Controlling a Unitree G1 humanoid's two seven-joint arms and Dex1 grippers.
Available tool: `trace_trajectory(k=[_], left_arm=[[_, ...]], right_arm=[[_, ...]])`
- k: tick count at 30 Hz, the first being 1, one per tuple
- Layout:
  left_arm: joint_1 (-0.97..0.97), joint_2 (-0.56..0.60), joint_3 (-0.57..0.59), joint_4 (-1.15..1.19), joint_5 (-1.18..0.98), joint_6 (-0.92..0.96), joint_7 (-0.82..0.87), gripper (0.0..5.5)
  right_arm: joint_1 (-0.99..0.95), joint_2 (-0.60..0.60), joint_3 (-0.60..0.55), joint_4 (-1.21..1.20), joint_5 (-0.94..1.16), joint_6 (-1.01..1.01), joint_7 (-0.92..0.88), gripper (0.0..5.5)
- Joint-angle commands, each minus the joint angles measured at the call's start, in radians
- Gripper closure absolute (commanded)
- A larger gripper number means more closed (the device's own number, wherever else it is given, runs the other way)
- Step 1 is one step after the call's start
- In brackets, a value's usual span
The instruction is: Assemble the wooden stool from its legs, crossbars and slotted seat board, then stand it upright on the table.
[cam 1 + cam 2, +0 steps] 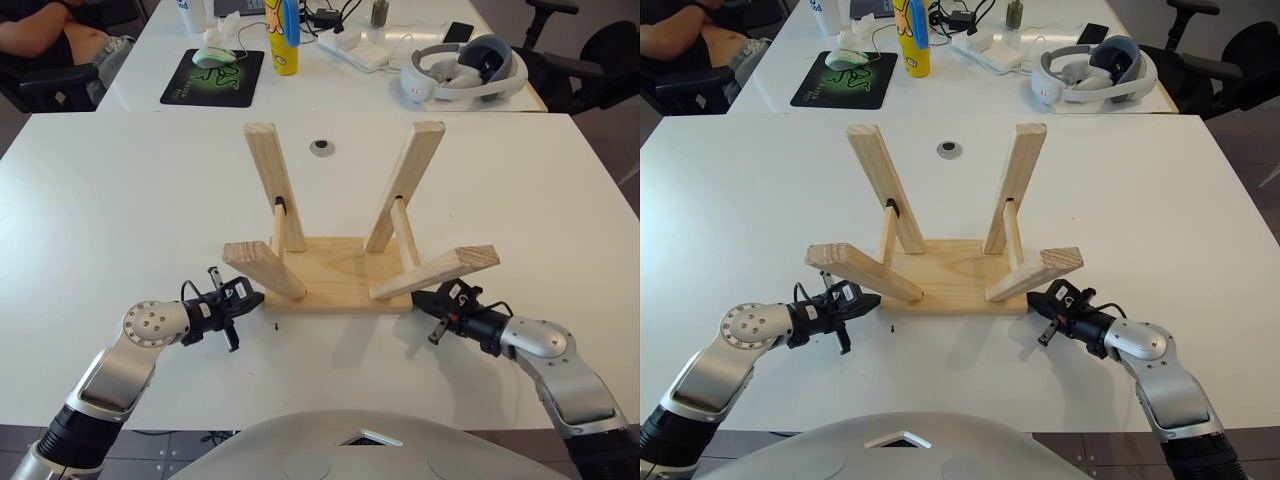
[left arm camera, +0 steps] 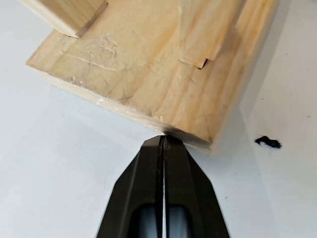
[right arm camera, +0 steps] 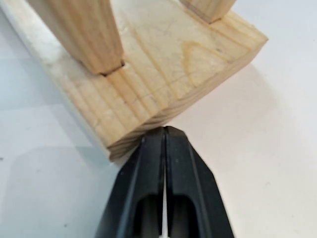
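- Stool (image 1: 345,262) sits upside down mid-table (image 1: 120,200), with the board (image 1: 335,278) flat on the surface and four legs (image 1: 275,185) splaying upward.
- Crossbars (image 1: 279,232) stand between the near and far legs on each side. From here the joints look seated, though I cannot confirm how tight they are.
- Left gripper (image 2: 163,141) has its fingers pressed together with nothing between them. Its tip touches the board's near left corner, low against the table.
- Right gripper (image 3: 165,131) is likewise closed on nothing, and its tip touches the near right corner.
- A small black speck (image 2: 267,142) lies on the table just beside the left corner.
- Step in hand, as I judge it: assembly looks done, and the two tips are bracing or squaring the board before the turn-over. Standing it upright is not yet done.
- The next move calls for closed tips, not a grasp. The fingers must stay shut and press on the board's end on each side, then both arms must lift and rotate together so the legs come down evenly.
- Risk: uneven lifting could pull a leg or crossbar from its slot.
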Motion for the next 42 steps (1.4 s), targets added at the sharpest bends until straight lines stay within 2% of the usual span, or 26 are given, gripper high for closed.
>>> trace_trajectory(k=[1,9,16,31,41,42], left_arm=[[-0.038,0.011,0.042,-0.113,-0.095,0.074,-0.047,5.5],[-0.115,0.114,0.153,-0.19,-0.209,0.163,-0.145,5.5],[-0.209,0.135,0.155,-0.191,-0.248,0.205,-0.173,5.5],[-0.25,0.192,0.208,-0.273,-0.402,0.314,-0.232,5.5],[-0.223,0.251,0.216,-0.25,-0.38,0.269,-0.258,5.5],[-0.211,0.254,0.211,-0.221,-0.353,0.241,-0.25,5.5]], right_arm=[[-0.044,-0.012,-0.007,-0.15,0.095,0.072,0.056,5.46],[-0.074,-0.051,-0.087,-0.283,0.189,0.222,0.062,5.46],[-0.102,-0.066,-0.119,-0.34,0.227,0.286,0.059,5.46],[-0.123,-0.086,-0.198,-0.442,0.319,0.384,0.07,5.46],[-0.114,-0.068,-0.206,-0.486,0.349,0.417,0.059,5.46],[-0.091,-0.095,-0.181,-0.463,0.279,0.388,0.054,5.46]])
